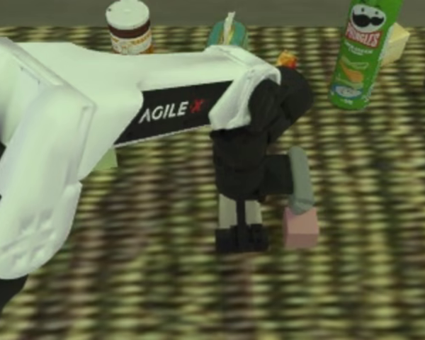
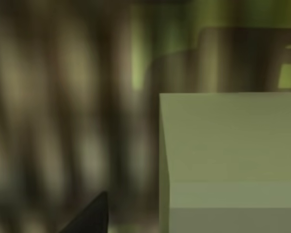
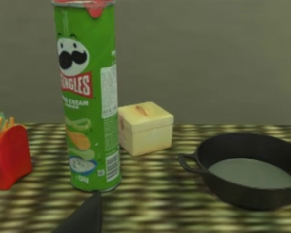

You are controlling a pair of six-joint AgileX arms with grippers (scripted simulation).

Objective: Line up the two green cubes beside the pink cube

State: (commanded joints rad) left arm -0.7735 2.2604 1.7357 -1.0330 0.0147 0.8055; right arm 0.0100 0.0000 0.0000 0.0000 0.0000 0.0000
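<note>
Hovering low over mid-table, my left gripper [image 1: 241, 237] sits just beside the pink cube [image 1: 301, 228]; a green cube [image 2: 233, 160] fills the wrist view, though whether the fingers grip it I cannot tell; lowering carelessly could knock pink aside; right arm is parked offscreen.

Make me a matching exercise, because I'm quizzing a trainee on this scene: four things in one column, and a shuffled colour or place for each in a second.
1. Pringles can
2. pink cube
3. pan
4. jar

A. black, seen only in the right wrist view
B. just right of the left gripper in the top view
C. white lid, at the table's far edge
D. tall, green, upright

Pairs: 1-D, 2-B, 3-A, 4-C
</note>
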